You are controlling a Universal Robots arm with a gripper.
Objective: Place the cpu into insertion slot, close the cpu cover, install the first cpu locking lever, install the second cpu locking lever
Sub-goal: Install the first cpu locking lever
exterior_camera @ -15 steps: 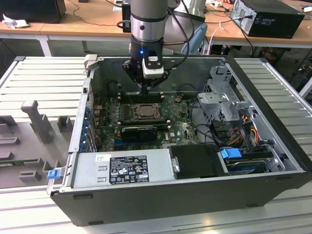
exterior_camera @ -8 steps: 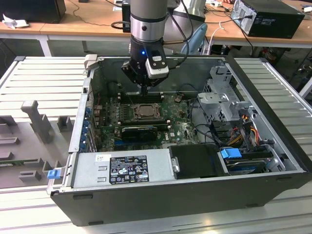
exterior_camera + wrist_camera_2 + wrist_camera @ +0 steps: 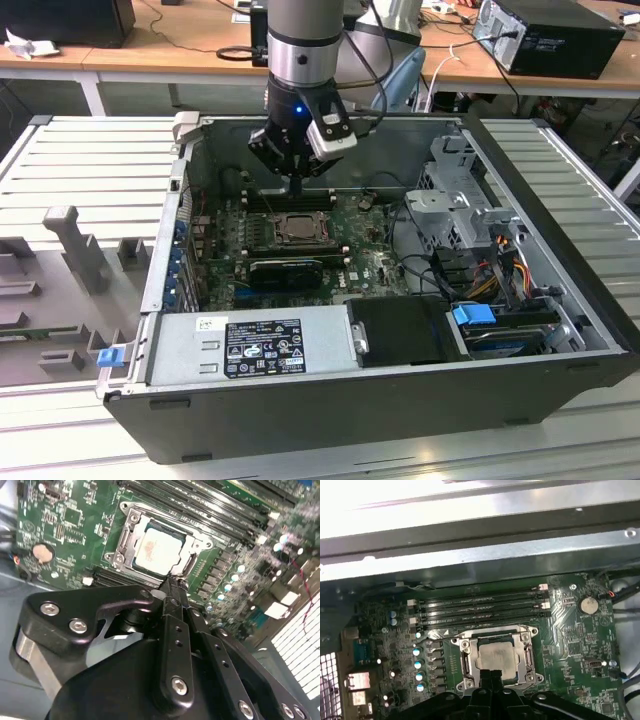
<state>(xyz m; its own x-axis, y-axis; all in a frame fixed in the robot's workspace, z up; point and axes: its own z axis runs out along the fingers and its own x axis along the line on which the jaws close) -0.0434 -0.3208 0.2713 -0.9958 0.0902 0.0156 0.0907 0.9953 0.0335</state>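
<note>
1. The tool (image 3: pixel 172 582) has its two fingers pressed together into one narrow black bar and carries nothing. Its tip is over the insertion slot (image 3: pixel 272 230). Whether the tip actually touches the metal there cannot be told.
2. The cpu (image 3: pixel 496 659) lies flat in the insertion slot, just beside the memory slots, with its silver-grey face up. The cpu cover (image 3: pixel 470 657) lies down around it, and the chip shows through the cover's square window.
3. In both wrist views the fingers hide part of the slot's edge. The chip covers the pin field. The locking levers are hard to tell from the metal frame.
4. The cpu is square, so no long axis can be made out. Its edges run parallel and square to the memory slots.
5. The green motherboard (image 3: pixel 580 640) lies in an open computer case (image 3: pixel 350 420), with the arm reaching down into it beside the memory slots.
</note>
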